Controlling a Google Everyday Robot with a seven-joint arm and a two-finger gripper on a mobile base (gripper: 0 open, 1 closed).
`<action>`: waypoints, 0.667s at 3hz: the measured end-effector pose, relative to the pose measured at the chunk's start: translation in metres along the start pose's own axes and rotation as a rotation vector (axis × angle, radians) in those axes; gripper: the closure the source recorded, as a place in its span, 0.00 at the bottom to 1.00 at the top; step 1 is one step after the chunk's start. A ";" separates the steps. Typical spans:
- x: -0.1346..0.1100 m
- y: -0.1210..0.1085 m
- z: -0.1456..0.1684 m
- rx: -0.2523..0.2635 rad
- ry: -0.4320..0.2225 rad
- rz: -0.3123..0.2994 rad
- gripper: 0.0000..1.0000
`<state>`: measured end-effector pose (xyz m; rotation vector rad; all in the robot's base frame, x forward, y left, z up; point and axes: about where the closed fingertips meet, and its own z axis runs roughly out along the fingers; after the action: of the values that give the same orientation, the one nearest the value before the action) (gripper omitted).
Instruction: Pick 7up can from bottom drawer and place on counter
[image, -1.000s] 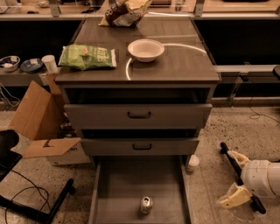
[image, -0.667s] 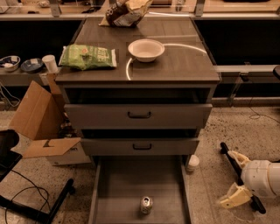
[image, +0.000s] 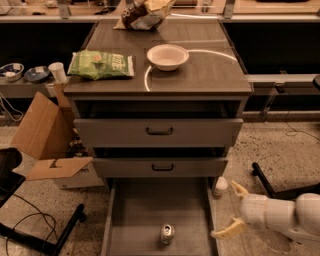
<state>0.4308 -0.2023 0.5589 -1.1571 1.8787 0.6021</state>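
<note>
Beside the bottom drawer (image: 145, 210), I'm hovering the gripper (image: 231, 210) spread and empty, the 7up can (image: 167, 233) sitting inside ungrasped, the counter (image: 210, 75) waiting.

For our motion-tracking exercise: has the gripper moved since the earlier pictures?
Yes. The gripper, open, has shifted left towards the bottom drawer: its upper fingertip now lies close to the small white bottle, which has not moved.

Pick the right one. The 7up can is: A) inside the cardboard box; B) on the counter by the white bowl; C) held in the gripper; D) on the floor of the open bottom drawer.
D: the 7up can stands upright on the floor of the bottom drawer, while the gripper, open and empty, is to its right, outside the drawer.
</note>
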 end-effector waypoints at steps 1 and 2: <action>0.021 -0.007 0.097 -0.019 -0.133 -0.004 0.00; 0.047 -0.006 0.161 -0.061 -0.212 0.043 0.00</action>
<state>0.4895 -0.1095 0.4325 -1.0497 1.7179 0.7797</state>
